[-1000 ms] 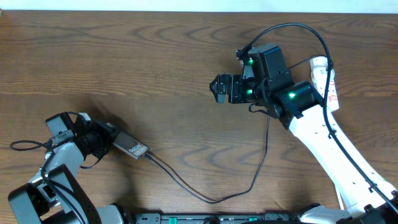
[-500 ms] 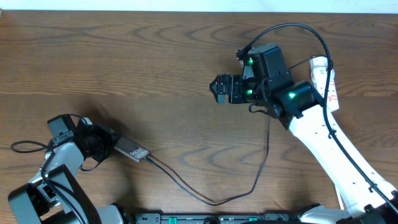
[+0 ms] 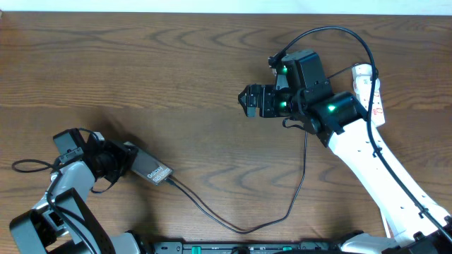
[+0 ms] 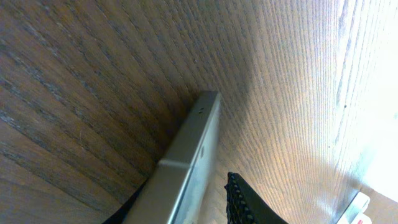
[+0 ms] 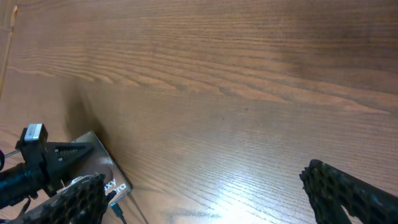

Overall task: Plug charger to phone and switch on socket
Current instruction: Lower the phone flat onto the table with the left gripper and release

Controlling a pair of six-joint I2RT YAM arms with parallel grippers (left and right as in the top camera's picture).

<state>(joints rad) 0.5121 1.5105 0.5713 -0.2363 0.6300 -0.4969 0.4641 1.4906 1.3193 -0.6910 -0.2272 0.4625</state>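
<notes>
The phone (image 3: 152, 171) lies at the table's left with its "Galaxy Ultra" lettering toward the middle. My left gripper (image 3: 121, 161) is opening at its far end. In the left wrist view the phone's silver edge (image 4: 189, 162) runs between my fingers. The charger (image 3: 240, 227), a thin black cable, curves along the front and its plug tip (image 3: 171, 180) sits in the phone's end. The white socket (image 3: 372, 95) lies at the right, partly hidden by my right arm. My right gripper (image 3: 247, 101) is open and empty above mid table; its view shows the phone (image 5: 99, 155) and spread fingers (image 5: 202, 180).
The charger cable (image 3: 304, 152) rises from the front loop to my right arm. A loop of black robot cable (image 3: 25, 166) lies at the far left edge. Bare wood table (image 3: 141, 63) fills the back.
My left gripper shifted slightly left and down, then a little right, and the phone turned a little with it. The right arm has not moved.
</notes>
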